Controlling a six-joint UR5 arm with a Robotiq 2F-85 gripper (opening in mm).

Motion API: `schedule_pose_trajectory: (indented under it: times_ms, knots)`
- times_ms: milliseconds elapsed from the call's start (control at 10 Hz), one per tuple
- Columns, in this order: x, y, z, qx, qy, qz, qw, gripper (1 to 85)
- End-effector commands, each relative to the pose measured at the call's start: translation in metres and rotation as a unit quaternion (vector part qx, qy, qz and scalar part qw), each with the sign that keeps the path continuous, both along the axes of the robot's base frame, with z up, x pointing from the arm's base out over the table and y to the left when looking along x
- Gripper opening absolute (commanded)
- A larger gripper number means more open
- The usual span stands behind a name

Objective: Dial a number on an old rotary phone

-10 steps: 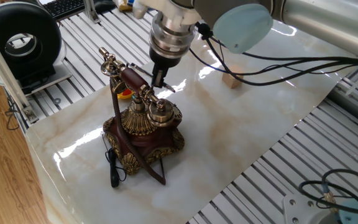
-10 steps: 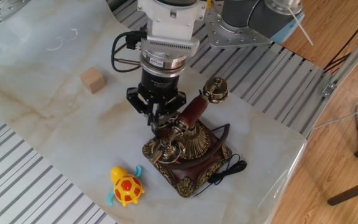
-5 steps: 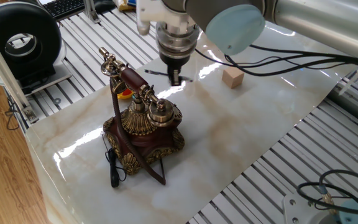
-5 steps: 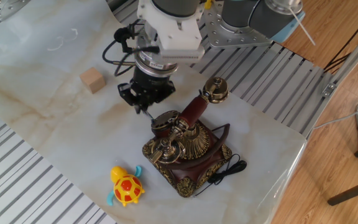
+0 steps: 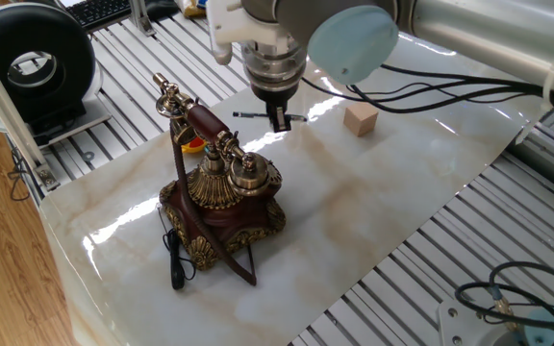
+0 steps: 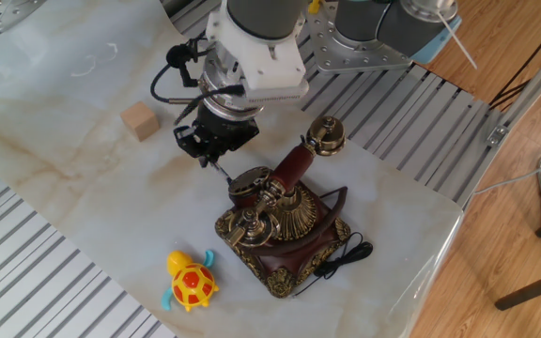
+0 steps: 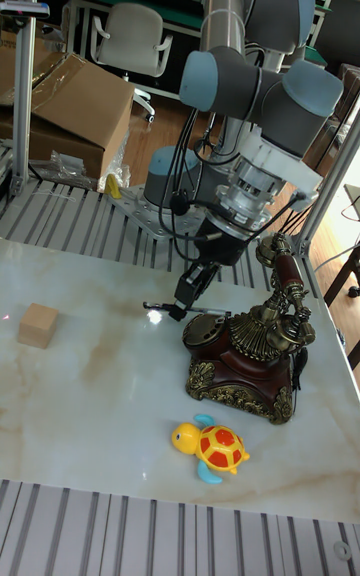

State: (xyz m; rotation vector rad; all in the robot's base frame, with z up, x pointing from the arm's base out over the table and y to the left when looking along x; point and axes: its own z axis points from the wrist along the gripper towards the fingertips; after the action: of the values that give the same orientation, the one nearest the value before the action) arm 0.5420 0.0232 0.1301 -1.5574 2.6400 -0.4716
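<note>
The old rotary phone (image 5: 224, 197) (image 6: 280, 225) (image 7: 250, 356) stands on the marble sheet, dark wood with brass trim, and its handset (image 6: 294, 164) rests in the cradle. Its dial (image 6: 249, 180) faces my gripper. My gripper (image 5: 279, 120) (image 6: 209, 155) (image 7: 188, 296) hangs just beside the phone on the dial side, a short gap away and well above the marble. The fingers look shut on a thin dark rod (image 7: 205, 310) that lies roughly level, one end pointing toward the dial.
A small wooden cube (image 5: 360, 119) (image 6: 140, 121) (image 7: 38, 325) sits on the marble away from the phone. A yellow toy turtle (image 6: 190, 281) (image 7: 212, 446) lies near the phone's base. A black round device (image 5: 37, 62) stands off the sheet. Slatted metal surrounds the marble.
My gripper has pulled back from right over the phone's dial and now sits beside the phone, toward the cube. The phone has not moved.
</note>
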Motion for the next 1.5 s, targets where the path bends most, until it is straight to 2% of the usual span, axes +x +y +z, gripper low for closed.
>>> schedule_pose_trajectory:
  times_ms: [0, 100, 300, 500, 1100, 1200, 1400]
  knots:
    - [-0.002, -0.017, 0.002, -0.033, 0.015, 0.019, 0.9992, 1.3]
    - [0.000, -0.027, 0.006, -0.062, 0.020, 0.037, 0.9972, 1.3]
    - [-0.004, -0.035, 0.008, -0.081, 0.032, 0.042, 0.9953, 1.3]
    - [-0.007, -0.032, 0.009, -0.075, 0.035, 0.030, 0.9961, 1.3]
    - [-0.005, -0.037, 0.012, -0.084, 0.028, 0.019, 0.9959, 1.3]
    - [-0.006, -0.031, 0.009, -0.070, 0.027, 0.010, 0.9971, 1.3]
    - [-0.005, -0.032, 0.010, -0.072, 0.022, 0.002, 0.9972, 1.3]
